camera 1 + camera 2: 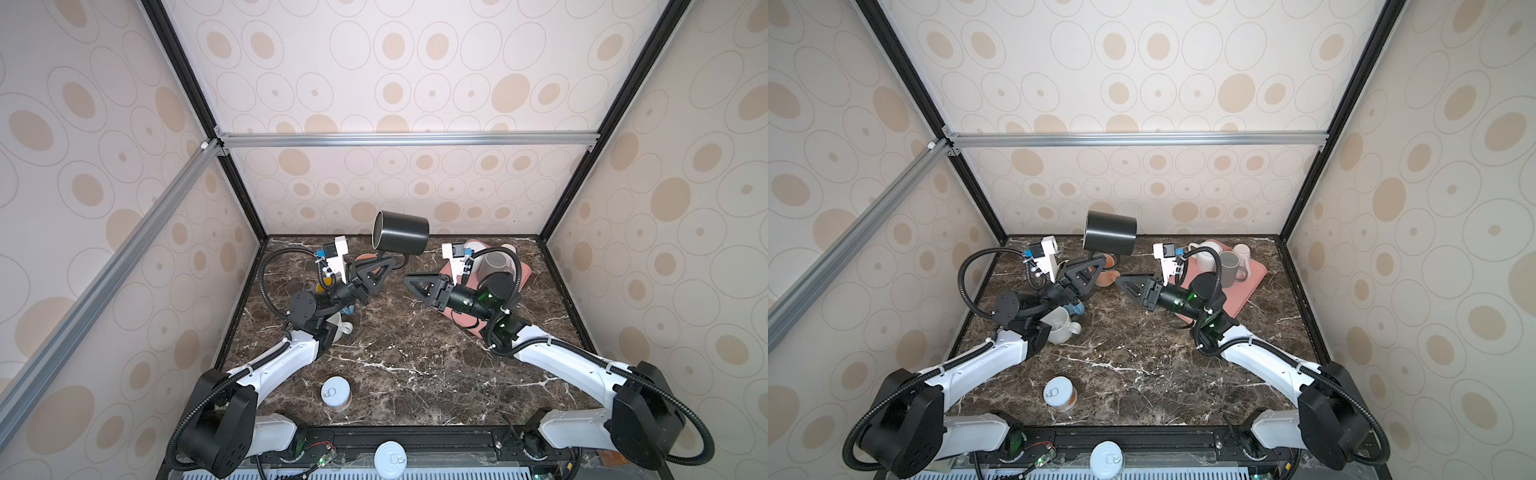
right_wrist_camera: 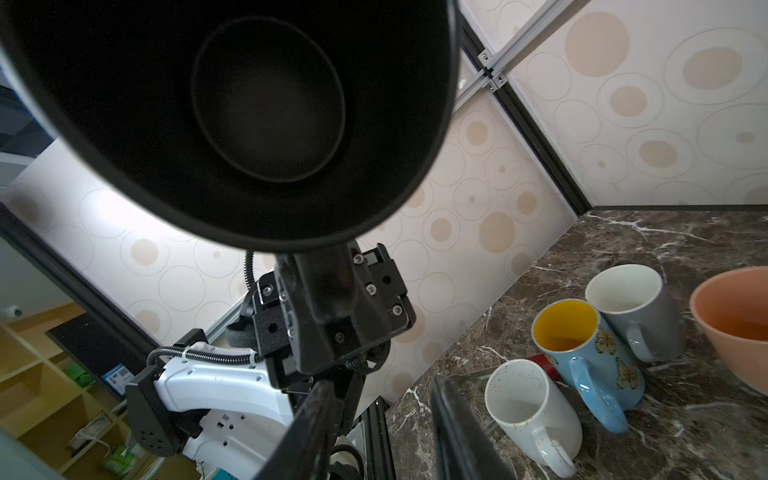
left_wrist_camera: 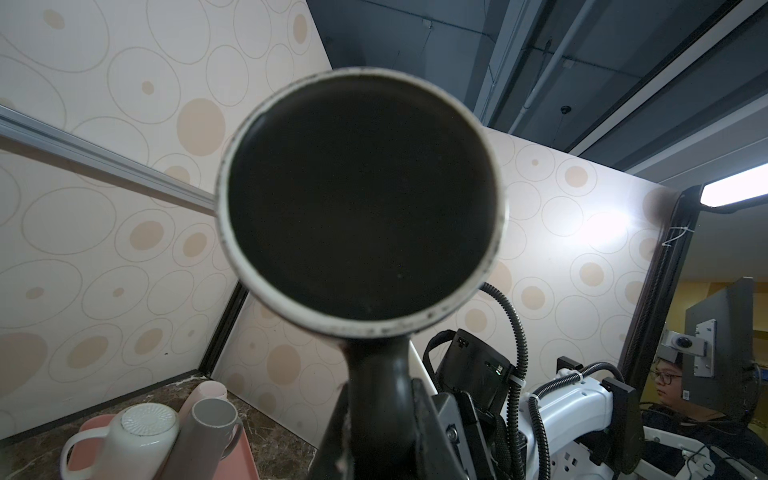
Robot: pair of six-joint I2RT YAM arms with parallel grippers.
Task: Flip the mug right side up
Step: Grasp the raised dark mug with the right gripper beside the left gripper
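Holding black mug [image 1: 401,232] by handle: your left gripper [image 1: 390,262], jaws pinched shut on it. Mug is in air above back edge of bench [image 1: 415,374], lying sideways, mouth toward right edge. Flip looks half done. Handle grip probably chosen so wrist roll does the turning. Your right gripper [image 1: 411,279] is near bench middle, jaws partly apart, empty, likely moving in to take mug. Mug: plain cylinder, smooth matte black, rough white base ring [image 3: 223,199]. Bench is hard dark marble-look top.

Dark marble table [image 1: 415,353]: tin can [image 1: 336,392] near front; pink tray [image 1: 1252,278] back right; white mug [image 1: 1059,324] left.
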